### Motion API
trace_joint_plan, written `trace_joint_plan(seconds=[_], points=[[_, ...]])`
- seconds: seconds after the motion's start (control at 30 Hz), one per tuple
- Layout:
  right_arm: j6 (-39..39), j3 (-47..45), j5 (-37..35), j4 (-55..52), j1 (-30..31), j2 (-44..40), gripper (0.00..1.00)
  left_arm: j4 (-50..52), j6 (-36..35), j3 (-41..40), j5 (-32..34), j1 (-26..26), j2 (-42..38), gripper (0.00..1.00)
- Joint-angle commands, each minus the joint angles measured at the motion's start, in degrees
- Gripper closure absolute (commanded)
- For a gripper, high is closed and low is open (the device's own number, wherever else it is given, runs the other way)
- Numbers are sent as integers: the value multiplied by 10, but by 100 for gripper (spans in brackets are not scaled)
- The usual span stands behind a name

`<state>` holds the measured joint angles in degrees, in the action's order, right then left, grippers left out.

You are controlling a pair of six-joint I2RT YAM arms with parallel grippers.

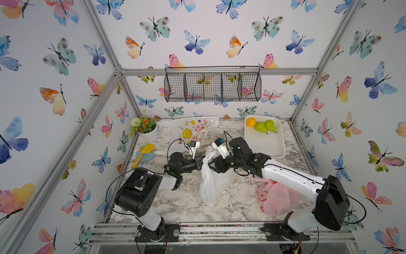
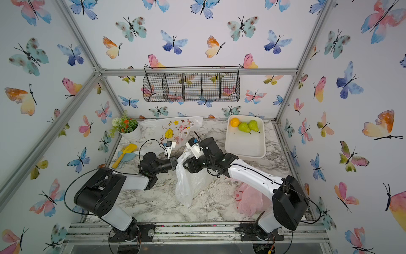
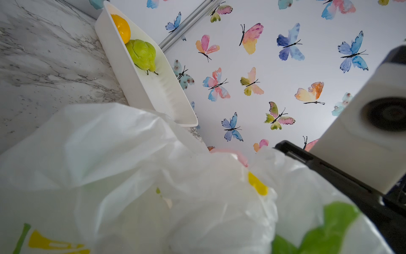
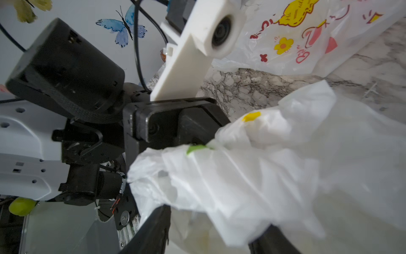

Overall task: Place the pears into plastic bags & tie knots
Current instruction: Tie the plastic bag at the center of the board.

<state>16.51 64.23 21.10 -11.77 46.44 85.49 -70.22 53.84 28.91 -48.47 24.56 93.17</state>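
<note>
A white lemon-print plastic bag (image 1: 211, 182) (image 2: 189, 182) hangs upright over mid-table. My left gripper (image 1: 203, 161) (image 4: 208, 136) is shut on its bunched top. In the left wrist view the bag (image 3: 131, 154) hides the left jaws. My right gripper (image 1: 209, 163) (image 4: 211, 233) faces it from the right, open, with loose bag film draped between its fingers (image 4: 153, 231). Two green pears (image 1: 260, 127) (image 1: 269, 125) (image 3: 141, 53) lie in the white tray (image 1: 263, 145). The doodle bag (image 1: 189, 129) lies flat at the back. A bulging pink bag (image 1: 276, 198) sits under the right arm. No knot shows.
An orange (image 1: 251, 122) shares the tray with the pears. A potted flower (image 1: 147, 129) and yellow and blue toy scoops (image 1: 144, 154) stand at the back left. A black wire basket (image 1: 212, 86) hangs on the rear wall.
</note>
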Motion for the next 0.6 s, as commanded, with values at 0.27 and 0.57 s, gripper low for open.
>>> trace_joint_plan(seconds=[0.27,0.57], points=[[-34,-27,63,-39,-87,-68,63,-26,10,14,-5,13,10,100],[-22,-43,75,-13,-97,-67,65,-13,5,20,-6,15,8,100]])
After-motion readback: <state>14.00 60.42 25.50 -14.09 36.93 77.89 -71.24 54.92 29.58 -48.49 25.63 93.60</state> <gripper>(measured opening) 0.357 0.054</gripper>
